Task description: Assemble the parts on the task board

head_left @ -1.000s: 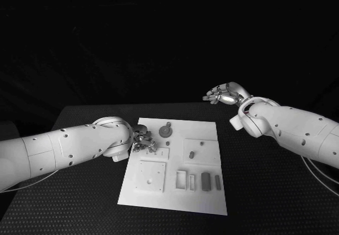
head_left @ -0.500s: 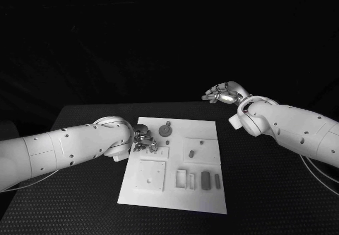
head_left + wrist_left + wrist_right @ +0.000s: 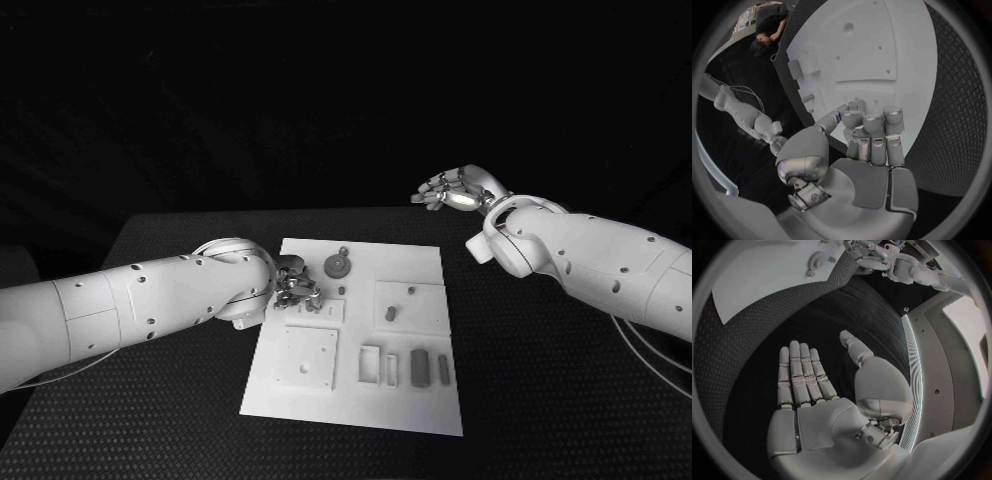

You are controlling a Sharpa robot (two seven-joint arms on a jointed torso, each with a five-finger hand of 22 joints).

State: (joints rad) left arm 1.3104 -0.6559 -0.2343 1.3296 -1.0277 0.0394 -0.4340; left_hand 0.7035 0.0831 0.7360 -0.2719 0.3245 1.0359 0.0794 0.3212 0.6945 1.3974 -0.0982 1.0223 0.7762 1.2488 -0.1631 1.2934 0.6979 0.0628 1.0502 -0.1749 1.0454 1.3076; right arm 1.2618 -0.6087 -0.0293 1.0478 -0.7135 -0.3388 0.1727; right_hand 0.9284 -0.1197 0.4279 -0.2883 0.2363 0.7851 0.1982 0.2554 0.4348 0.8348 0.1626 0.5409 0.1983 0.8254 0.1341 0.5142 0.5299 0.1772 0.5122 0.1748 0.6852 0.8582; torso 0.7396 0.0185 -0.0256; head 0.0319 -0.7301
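Note:
The white task board (image 3: 433, 410) lies in the middle of the black table. On it are a round toothed part (image 3: 338, 266), a small peg (image 3: 391, 315) and dark oblong parts (image 3: 420, 368) near the front. My left hand (image 3: 294, 286) is at the board's left edge near its far end, fingers (image 3: 870, 132) curled down over the board (image 3: 879, 55). Whether they hold a part is hidden. My right hand (image 3: 456, 190) is raised beyond the board's far right corner, flat and open (image 3: 811, 385), with nothing in it.
White raised blocks (image 3: 310, 358) and slotted holders (image 3: 372, 366) stand on the board's near half. Black table (image 3: 562, 400) lies to either side of the board. My left arm (image 3: 907, 267) shows in the right wrist view beyond the board's corner (image 3: 767, 275).
My left hand has crept slightly to the right, inward over the board. The right hand has stayed raised and open, almost unmoved.

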